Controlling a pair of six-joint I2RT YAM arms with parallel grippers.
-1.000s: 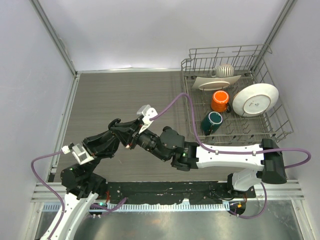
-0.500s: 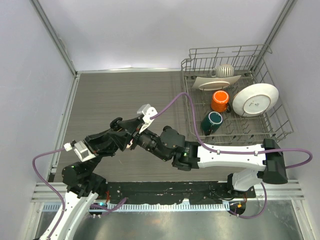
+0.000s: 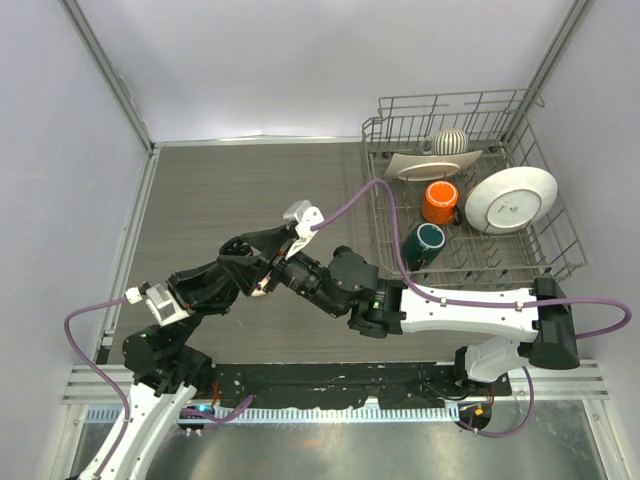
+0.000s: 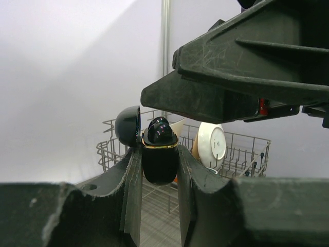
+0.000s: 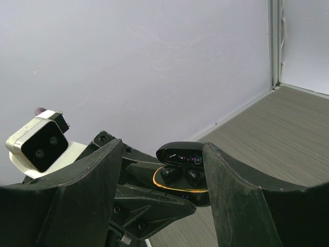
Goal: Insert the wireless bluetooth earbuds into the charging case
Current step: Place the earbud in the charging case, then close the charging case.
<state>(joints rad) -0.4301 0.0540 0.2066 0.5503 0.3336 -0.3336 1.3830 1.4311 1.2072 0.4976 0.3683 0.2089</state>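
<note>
The left pincer is clamped on the black charging case, one finger pressed to each side. The case is held off the worktop, toward 9 o'clock of its middle. In the left wrist view the case's long axis stands upright, with its gold-rimmed mouth pointing to 12 o'clock and its lid swung open toward 10 o'clock. Two black wireless bluetooth earbuds sit side by side in the wells. The right pincer is just past the case, its jaws spread wide with one on each side, gripping nothing. Beyond lies the grey wood-grain worktop. At its 2 o'clock corner a wire dish rack holds a teal mug, an orange mug, a white plate on edge and a striped mug. Pale lilac walls close the space on three sides.
</note>
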